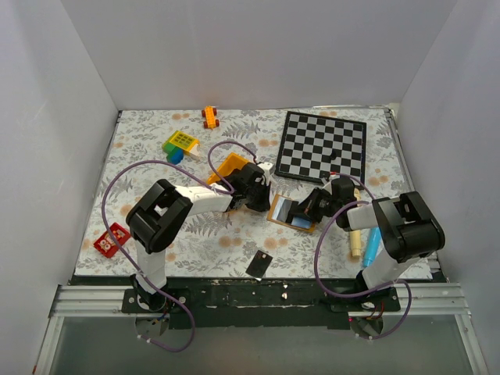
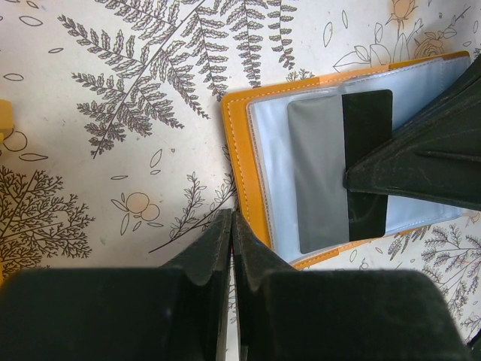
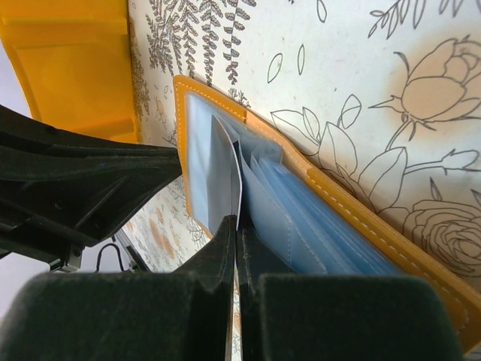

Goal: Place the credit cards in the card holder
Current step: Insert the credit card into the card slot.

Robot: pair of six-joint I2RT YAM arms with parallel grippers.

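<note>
My right gripper [image 3: 237,226]: closed on card [image 2: 366,124], card half inside holder [image 2: 244,188]. My left gripper [image 2: 231,222]: closed on holder's edge. Second card [image 1: 258,263]: loose on table [image 1: 211,234].

Card holder [image 1: 283,209] flanked closely by left gripper [image 1: 262,201] on its left and right gripper [image 1: 302,209] on its right, yellow bin [image 1: 233,167] crowded its far-left, chequered board [image 1: 323,146] lay beyond, bench [image 1: 211,242] nearer stood open around one loose credit card [image 1: 258,264].
</note>
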